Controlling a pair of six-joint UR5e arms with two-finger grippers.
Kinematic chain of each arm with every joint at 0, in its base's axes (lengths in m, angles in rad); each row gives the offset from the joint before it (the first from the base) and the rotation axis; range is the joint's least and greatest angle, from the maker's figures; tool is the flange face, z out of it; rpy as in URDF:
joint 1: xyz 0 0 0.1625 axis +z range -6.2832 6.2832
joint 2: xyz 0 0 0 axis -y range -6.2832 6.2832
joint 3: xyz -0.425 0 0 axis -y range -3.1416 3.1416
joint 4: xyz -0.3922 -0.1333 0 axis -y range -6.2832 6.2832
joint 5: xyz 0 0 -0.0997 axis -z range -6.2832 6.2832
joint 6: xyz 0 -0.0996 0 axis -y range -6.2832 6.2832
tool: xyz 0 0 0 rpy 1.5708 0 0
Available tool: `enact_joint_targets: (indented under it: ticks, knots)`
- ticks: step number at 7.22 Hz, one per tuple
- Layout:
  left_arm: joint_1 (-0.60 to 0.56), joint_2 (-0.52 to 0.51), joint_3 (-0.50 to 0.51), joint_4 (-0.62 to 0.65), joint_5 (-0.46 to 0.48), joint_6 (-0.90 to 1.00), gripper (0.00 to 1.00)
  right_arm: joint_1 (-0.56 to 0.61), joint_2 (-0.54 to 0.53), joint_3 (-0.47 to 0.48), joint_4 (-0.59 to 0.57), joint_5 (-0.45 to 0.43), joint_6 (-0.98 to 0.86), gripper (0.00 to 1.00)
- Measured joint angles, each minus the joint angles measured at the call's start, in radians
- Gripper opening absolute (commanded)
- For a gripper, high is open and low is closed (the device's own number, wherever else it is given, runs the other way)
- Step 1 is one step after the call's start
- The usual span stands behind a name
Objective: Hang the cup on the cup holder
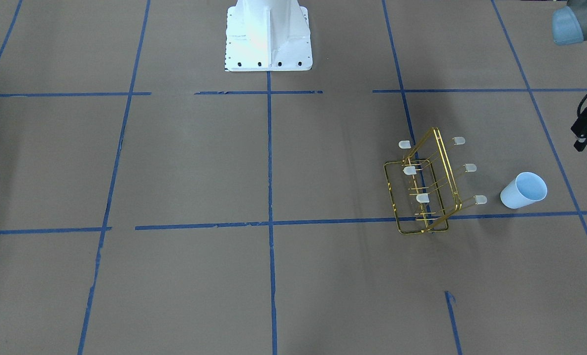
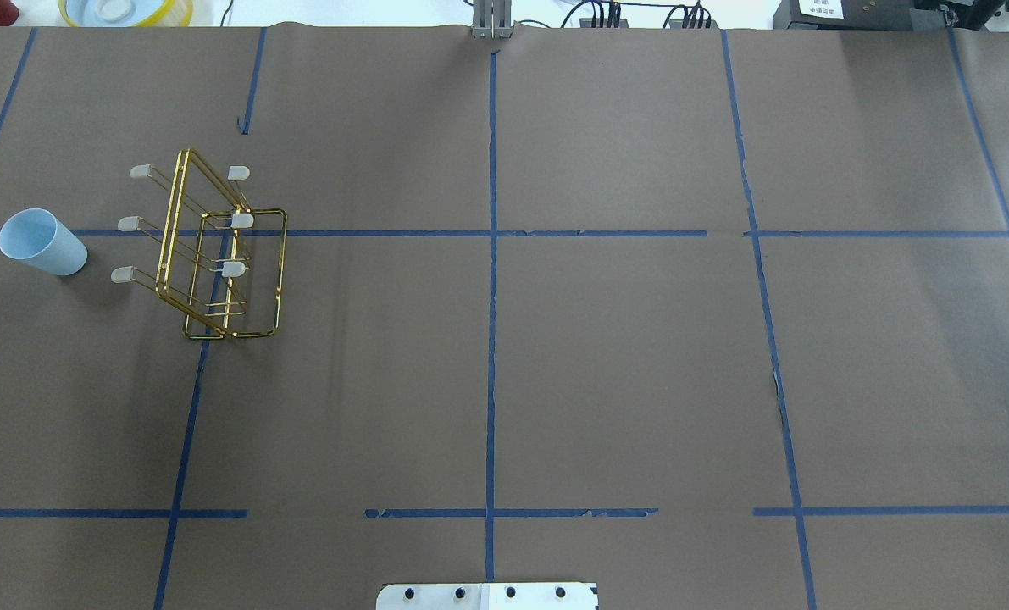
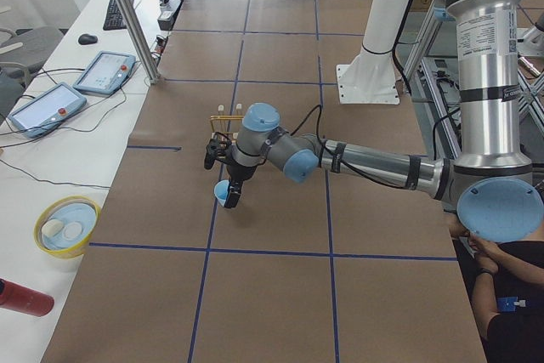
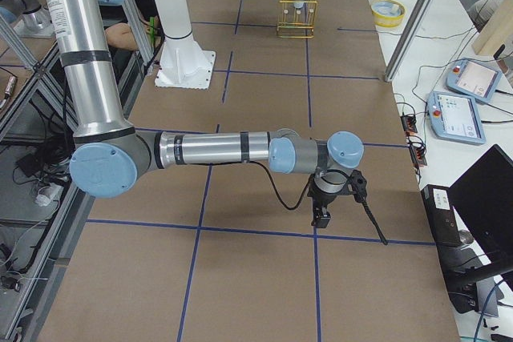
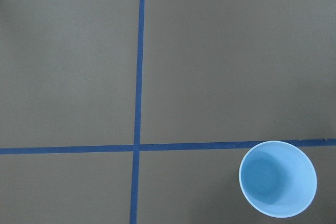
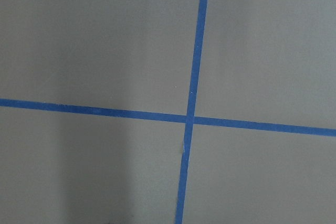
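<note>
While the cup [image 1: 522, 191] tapers smoothly, the cup holder [image 1: 427, 186] is wiry

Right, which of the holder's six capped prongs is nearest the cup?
The lowest prong on the side facing the cup; the others sit higher or point away.

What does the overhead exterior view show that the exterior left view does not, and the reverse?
Only the overhead exterior: the whole cup holder, all six capped prongs bare, with the cup upright and apart from it, toward that view's left; no arm is in frame. Only the exterior left: the left arm stretched out low, the left gripper close by the cup, and the holder largely hidden behind the wrist. Both: the cup, the holder and the taped brown table.
</note>
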Motion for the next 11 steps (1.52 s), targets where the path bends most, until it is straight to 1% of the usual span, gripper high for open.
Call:
enact_joint_targets:
  ticks: [2,3,5,7,9,11]
  knots:
    - [0.137,0.057,-0.005,-0.166,0.137,-0.186,1.0,0.0,0.0,0.0,0.0,0.0,0.0,1.0]
    - [0.219,0.067,-0.006,-0.214,0.212,-0.296,1.0,0.0,0.0,0.0,0.0,0.0,0.0,1.0]
    - [0.377,0.072,-0.008,-0.259,0.38,-0.5,1.0,0.0,0.0,0.0,0.0,0.0,0.0,1.0]
    - [0.485,0.074,0.003,-0.304,0.557,-0.648,1.0,0.0,0.0,0.0,0.0,0.0,0.0,1.0]
    - [0.564,0.074,0.039,-0.33,0.725,-0.756,1.0,0.0,0.0,0.0,0.0,0.0,0.0,1.0]
    - [0.612,0.069,0.103,-0.334,0.864,-0.824,1.0,0.0,0.0,0.0,-0.001,0.0,0.0,1.0]
